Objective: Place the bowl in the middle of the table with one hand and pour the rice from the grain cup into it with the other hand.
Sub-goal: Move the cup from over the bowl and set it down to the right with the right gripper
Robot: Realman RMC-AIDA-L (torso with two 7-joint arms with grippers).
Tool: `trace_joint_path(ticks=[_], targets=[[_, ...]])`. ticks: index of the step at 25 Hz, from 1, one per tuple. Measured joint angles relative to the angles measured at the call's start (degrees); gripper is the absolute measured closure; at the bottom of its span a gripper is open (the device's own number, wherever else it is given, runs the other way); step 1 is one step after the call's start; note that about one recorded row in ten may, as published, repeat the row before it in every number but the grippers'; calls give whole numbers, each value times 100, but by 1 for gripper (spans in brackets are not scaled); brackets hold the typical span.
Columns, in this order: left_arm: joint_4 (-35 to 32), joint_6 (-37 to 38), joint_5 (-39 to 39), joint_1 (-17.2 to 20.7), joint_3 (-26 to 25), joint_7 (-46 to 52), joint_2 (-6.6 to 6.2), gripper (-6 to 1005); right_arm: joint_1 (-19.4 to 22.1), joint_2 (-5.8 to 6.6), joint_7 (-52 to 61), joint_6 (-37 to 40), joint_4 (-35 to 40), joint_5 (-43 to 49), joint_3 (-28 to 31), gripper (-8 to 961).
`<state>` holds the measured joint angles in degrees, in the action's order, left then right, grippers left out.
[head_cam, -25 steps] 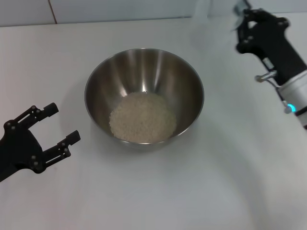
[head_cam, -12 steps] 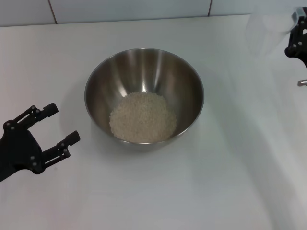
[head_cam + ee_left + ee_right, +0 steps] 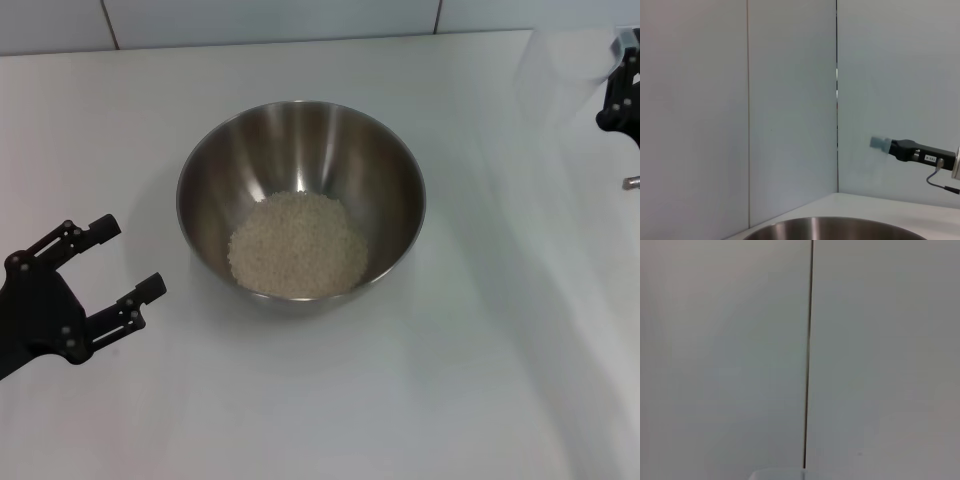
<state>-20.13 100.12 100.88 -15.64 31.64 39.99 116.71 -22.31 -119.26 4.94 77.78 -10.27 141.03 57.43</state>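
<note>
- The bowl (image 3: 301, 203) sits near the middle of the surface (image 3: 420, 400), and the rice (image 3: 298, 245) lies as a pale mound on its bottom — by my judgement both the placing and the pouring are done.
- My left end effector (image 3: 118, 268) hangs off the bowl's left side, near the left edge of the surface, fingers spread wide and holding nothing.
- My right end effector (image 3: 622, 95) is at the far right corner, mostly out of the head view; I cannot tell how its fingers stand.
- The grain cup (image 3: 558, 62) shows faintly beside it at that corner, looking empty — whether I grip it or it stands free I cannot tell.
- What seems left is only parking the cup and pulling both arms clear.
</note>
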Motion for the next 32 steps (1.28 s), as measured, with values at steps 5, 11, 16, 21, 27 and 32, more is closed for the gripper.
trace_joint_path(ticks=[5, 11, 16, 21, 27, 32], targets=[[0, 13, 6, 12, 0, 0, 6, 200, -26, 0, 5, -465, -29, 36, -29, 929], [0, 21, 15, 26, 18, 0, 9, 200, -122, -1, 25, -1196, -36, 53, -300, 928], [0, 40, 20, 25, 29, 0, 6, 200, -152, -14, 6, -1517, -30, 55, -428, 928], [0, 45, 20, 5, 36, 0, 4, 200, -168, -17, 6, -1826, -21, 56, -488, 927], [0, 45, 20, -3, 44, 0, 0, 200, -182, -20, 47, -2050, -21, 56, -550, 927], [0, 45, 19, -9, 45, 0, -8, 199, -196, -33, 50, -2116, -45, 56, -549, 926]])
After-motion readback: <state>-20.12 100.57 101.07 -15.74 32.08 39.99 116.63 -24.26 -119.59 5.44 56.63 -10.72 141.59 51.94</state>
